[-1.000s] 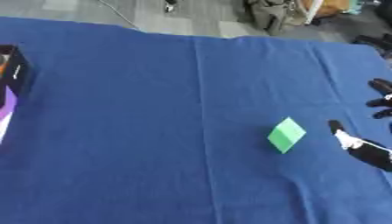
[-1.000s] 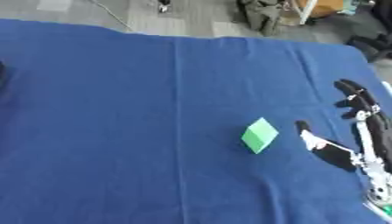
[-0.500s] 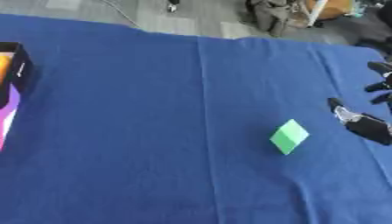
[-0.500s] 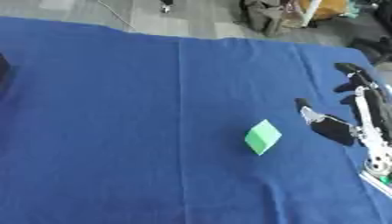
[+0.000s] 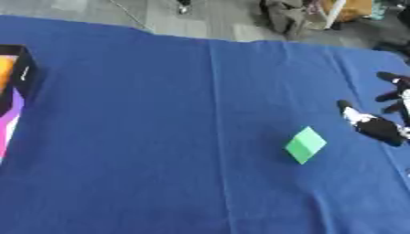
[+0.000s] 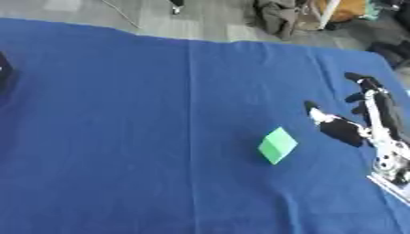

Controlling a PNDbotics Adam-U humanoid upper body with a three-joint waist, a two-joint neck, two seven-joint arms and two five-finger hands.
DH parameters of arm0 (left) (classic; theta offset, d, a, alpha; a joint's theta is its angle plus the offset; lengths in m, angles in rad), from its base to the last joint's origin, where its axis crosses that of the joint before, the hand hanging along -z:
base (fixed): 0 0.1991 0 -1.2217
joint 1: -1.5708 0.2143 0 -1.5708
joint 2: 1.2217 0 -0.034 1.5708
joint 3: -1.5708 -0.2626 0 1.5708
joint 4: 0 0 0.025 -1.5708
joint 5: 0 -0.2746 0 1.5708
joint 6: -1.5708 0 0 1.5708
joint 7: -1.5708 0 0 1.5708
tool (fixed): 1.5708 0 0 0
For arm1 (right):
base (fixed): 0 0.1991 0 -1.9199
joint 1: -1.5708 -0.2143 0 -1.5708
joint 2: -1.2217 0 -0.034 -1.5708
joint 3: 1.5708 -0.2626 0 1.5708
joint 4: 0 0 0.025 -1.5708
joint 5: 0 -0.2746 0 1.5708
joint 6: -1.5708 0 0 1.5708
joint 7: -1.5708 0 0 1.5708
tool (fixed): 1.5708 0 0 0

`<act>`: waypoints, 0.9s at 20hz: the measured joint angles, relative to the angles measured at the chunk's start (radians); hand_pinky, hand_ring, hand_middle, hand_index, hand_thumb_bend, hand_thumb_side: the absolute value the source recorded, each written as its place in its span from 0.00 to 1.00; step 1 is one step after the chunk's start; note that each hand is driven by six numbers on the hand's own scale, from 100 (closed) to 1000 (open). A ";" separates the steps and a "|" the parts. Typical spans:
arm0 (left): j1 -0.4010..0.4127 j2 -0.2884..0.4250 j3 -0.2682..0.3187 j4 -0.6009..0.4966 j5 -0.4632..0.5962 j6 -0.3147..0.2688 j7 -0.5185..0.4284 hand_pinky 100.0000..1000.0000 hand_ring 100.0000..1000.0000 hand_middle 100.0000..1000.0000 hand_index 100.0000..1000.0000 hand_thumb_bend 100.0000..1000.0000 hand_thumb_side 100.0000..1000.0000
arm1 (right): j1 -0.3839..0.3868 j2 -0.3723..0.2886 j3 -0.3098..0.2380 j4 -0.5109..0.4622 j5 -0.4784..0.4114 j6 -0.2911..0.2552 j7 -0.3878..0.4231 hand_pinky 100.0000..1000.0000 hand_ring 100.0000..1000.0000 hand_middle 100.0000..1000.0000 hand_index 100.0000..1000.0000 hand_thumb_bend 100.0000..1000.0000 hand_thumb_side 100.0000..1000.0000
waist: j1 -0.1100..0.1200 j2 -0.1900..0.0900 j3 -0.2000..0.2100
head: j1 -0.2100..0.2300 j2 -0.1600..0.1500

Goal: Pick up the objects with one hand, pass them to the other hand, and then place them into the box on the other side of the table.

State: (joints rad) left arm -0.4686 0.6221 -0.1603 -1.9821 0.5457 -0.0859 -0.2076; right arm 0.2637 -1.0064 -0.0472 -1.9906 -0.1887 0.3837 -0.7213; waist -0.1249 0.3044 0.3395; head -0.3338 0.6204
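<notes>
A green block (image 6: 277, 145) lies on the blue cloth, right of the middle. My right hand (image 6: 364, 119) hovers just to its right, apart from it, open with the thumb (image 6: 319, 116) pointing toward the block and the fingers (image 6: 363, 82) spread farther back. A black box (image 5: 16, 93) with orange inside and purple on its outside stands at the table's left edge. My left hand shows in no view.
The blue cloth covers the whole table (image 5: 160, 137), with a crease running down its middle. Beyond the far edge is grey floor with dark bags and other clutter (image 5: 288, 16).
My right hand has risen in the picture and come a little closer to the green block, which has stayed where it lay. The camera has shifted slightly.
</notes>
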 measured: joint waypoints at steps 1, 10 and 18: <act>-0.003 -0.003 0.000 0.000 0.000 0.000 0.000 1.00 1.00 0.68 0.86 0.00 0.65 | 0.000 0.002 0.003 0.000 -0.011 0.000 -0.001 0.54 0.66 0.86 0.89 0.37 0.41 | 0.000 0.002 0.003 | -0.003 -0.001; -0.009 -0.013 0.000 0.000 -0.009 0.000 0.000 1.00 1.00 0.68 0.85 0.00 0.66 | 0.002 0.035 0.042 0.000 -0.055 -0.022 -0.026 0.54 0.67 0.86 0.90 0.37 0.43 | -0.003 0.021 0.021 | -0.017 -0.009; -0.009 -0.019 0.000 0.000 -0.018 0.005 0.000 1.00 1.00 0.68 0.85 0.00 0.66 | 0.005 0.068 0.089 0.000 -0.072 -0.035 -0.030 0.55 0.67 0.86 0.91 0.36 0.47 | -0.003 0.032 0.017 | -0.021 -0.016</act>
State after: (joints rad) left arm -0.4780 0.6033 -0.1606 -1.9821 0.5277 -0.0811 -0.2073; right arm 0.2687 -0.9386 0.0416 -1.9906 -0.2610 0.3487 -0.7510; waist -0.1275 0.3360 0.3569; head -0.3544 0.6044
